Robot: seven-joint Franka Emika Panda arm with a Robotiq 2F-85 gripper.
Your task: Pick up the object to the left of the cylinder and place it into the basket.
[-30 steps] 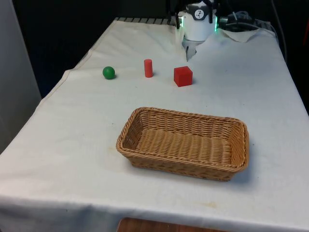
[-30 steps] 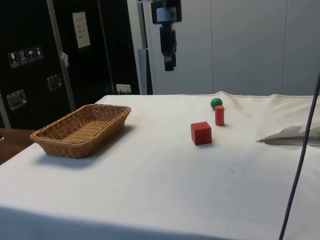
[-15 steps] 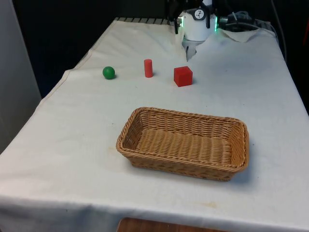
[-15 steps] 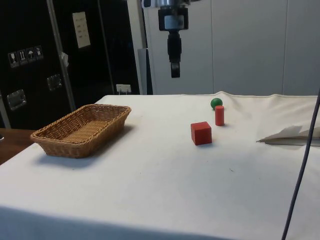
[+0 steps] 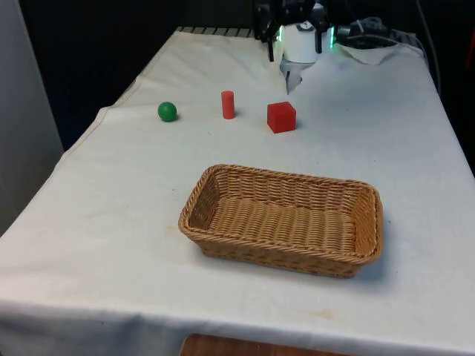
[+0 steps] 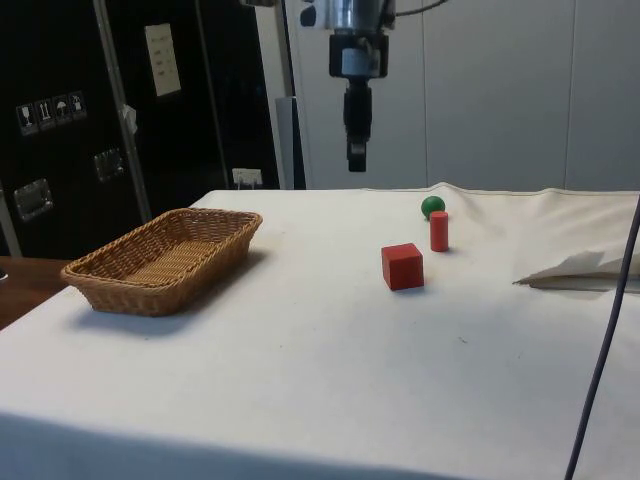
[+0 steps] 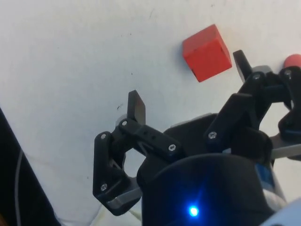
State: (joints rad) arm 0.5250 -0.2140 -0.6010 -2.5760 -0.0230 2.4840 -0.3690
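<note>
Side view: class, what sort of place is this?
Probably a robotics lab: a gripper hangs above a cloth-covered table laid with a basket, cube, cylinder and ball.

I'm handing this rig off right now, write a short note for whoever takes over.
Gripper: open, empty, hanging high above the table, not over any object yet.
Green ball: on the cloth at the front view's left of the red cylinder. Red cube sits on the cylinder's other side; this is the piece to pick.
Wicker basket: empty, nearer the front camera.
Done: nothing grasped.
Left: move over the cube, descend, grasp, carry to the basket, release.
</note>
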